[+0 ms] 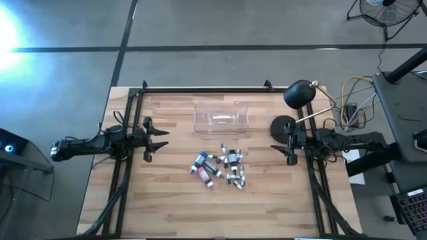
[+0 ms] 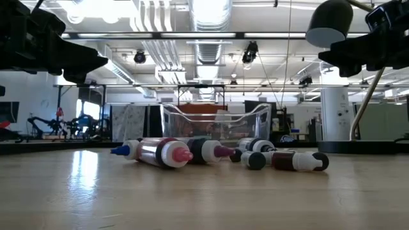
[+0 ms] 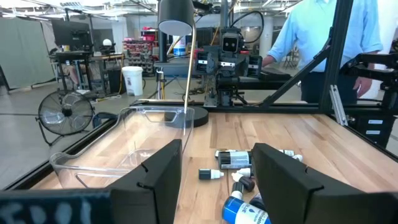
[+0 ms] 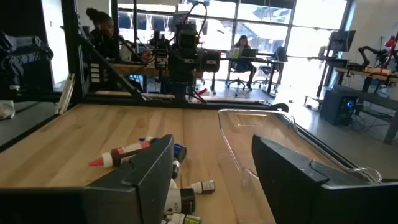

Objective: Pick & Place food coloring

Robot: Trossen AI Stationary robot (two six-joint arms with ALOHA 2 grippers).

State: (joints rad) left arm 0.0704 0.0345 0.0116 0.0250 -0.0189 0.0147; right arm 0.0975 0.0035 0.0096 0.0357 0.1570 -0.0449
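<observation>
I see the clear plastic box (image 1: 221, 119) at twelve o'clock on the worktop (image 1: 167, 200), nothing inside. The food coloring bottles (image 1: 220, 167) lie scattered just toward six. Left end effector (image 1: 162, 138) at nine and right end effector (image 1: 275, 148) at three both hang spread, holding nothing.

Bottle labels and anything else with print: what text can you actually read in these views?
Nothing reads clearly.
Blue bottle: dark print on its label, too blurred to read.
Other food coloring bottles: labels too small to read.
Clear box: no print visible.
</observation>
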